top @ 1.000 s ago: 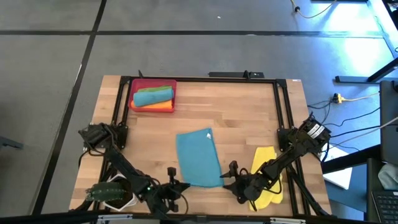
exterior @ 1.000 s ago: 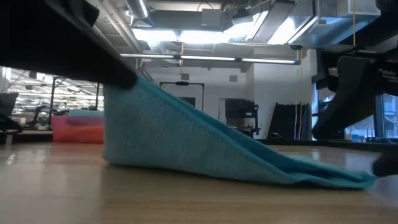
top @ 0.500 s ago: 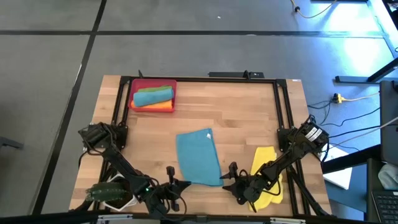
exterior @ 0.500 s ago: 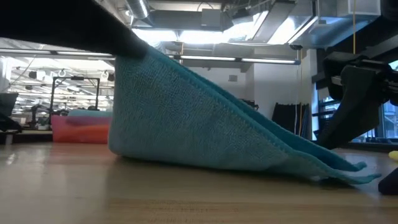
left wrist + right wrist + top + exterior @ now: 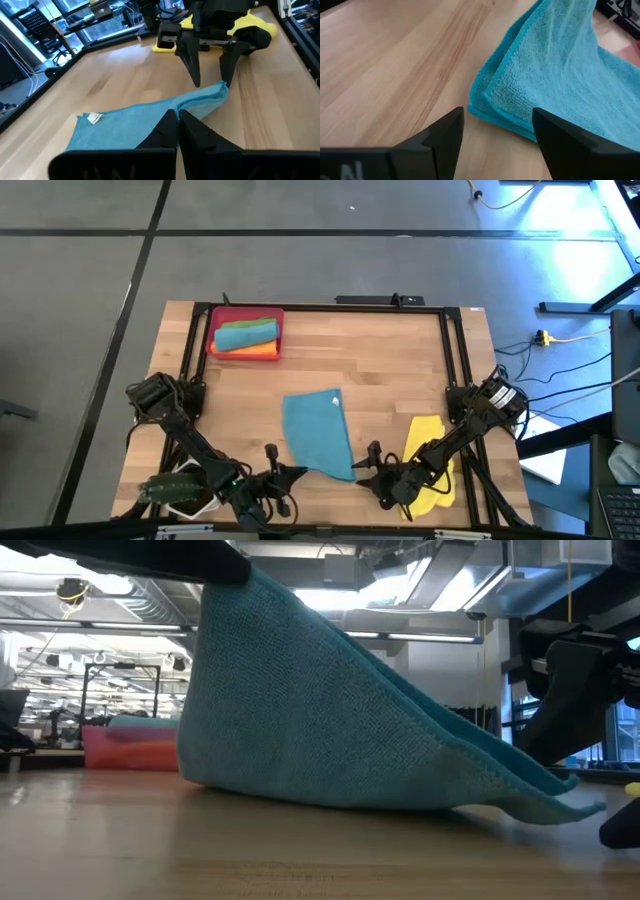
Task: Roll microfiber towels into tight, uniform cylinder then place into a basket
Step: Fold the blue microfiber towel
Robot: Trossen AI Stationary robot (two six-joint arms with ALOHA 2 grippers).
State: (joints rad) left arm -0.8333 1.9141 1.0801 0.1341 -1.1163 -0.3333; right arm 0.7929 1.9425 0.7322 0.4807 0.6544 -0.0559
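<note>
A: Since a second ago the near corner of the teal towel (image 5: pixel 318 434) has gone up: in the low view its peak stood low by the dark arm, now it rises to the top edge, and from above the cloth's near-left edge has drawn in

B: Entry, left gripper (image 5: pixel 296 472)?

A: Fingers pressed together on that raised corner of the teal towel, at the towel's near-left side. Its own wrist view shows the two fingers (image 5: pixel 195 131) meeting over the cloth

B: Entry, right gripper (image 5: pixel 366 461)?

A: Jaws part open, holding nothing, just off the towel's near-right corner. The folded corner lies between its fingers (image 5: pixel 445 135) in its wrist view; whether a tip touches the cloth I can't quite tell

B: Rest of the stock, placed from the teal towel?

A: Yellow towel (image 5: pixel 428 462), crumpled, to its right, under the right arm. Basket (image 5: pixel 214 326), red, at the far-left side of the table (image 5: pixel 400 370), well apart from the towel. In it: one teal roll (image 5: pixel 245 335), a green one (image 5: pixel 250 322) behind it, orange cloth (image 5: pixel 255 352) beneath. White pot with a plant (image 5: pixel 178 492) near-left of the towel, beside the left arm
</note>
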